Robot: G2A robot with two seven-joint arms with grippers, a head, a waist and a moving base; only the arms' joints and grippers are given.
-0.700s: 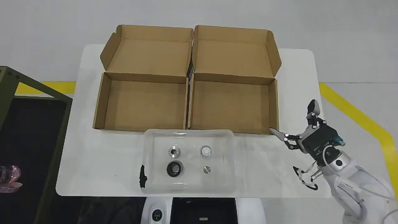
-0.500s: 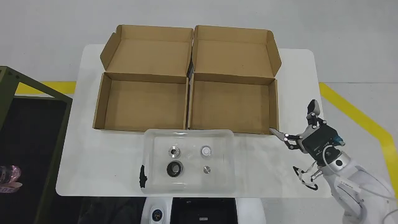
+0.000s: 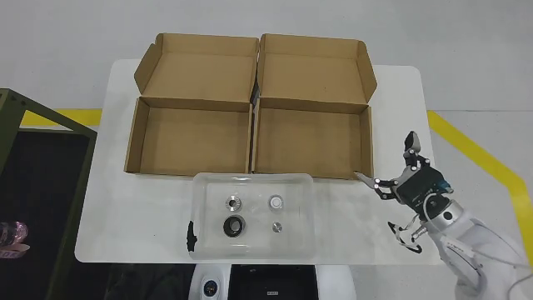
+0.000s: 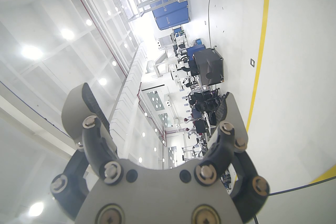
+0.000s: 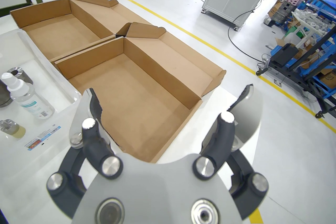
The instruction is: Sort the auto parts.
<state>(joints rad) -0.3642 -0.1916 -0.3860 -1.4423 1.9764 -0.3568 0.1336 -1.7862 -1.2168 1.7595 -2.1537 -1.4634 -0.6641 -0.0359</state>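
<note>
Hovering — right jaws wide, beside cardboard box (image 3: 312,142) | left jaws wide | parts (image 3: 234,227) in tray (image 3: 254,246)

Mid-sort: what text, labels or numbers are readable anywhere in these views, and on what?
Nothing can be quoted.
Label on the bottle: print too small to read.
Barcode sticker on the tray: too small to read.
Blue cabinet in the room behind: white lettering, blurred.
Cardboard boxes: no print visible.

Right claw (image 3: 386,159) spread wide, empty; left claw (image 4: 156,93) likewise spread, empty.
</note>
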